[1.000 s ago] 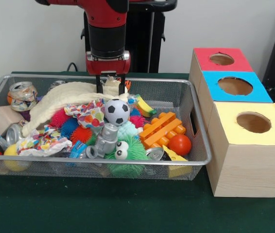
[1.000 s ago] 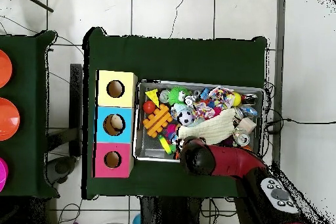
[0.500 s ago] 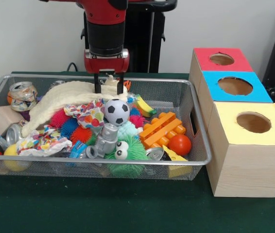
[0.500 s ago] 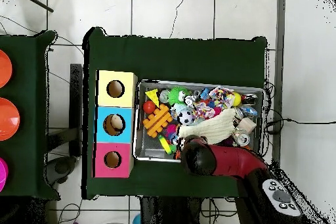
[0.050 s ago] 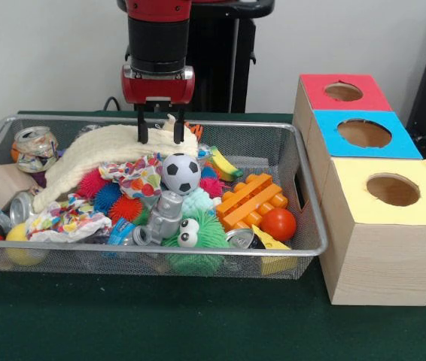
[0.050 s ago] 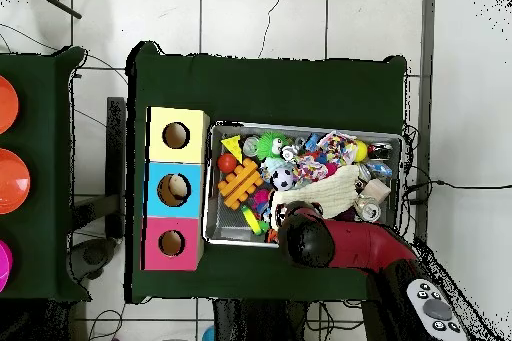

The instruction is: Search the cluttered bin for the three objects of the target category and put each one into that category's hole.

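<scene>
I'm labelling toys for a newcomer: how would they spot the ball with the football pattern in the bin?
Start at the wire mesh bin left of the three coloured-top boxes. Near its middle, in front of the cream knitted cloth, sits the black-and-white patterned ball. It is the only black-and-white ball; the neighbouring balls are spiky or plain red.

Green table point(image 5: 160, 316): wire bin point(image 5: 303, 188) beside three-hole wooden box point(image 5: 378, 256).
</scene>
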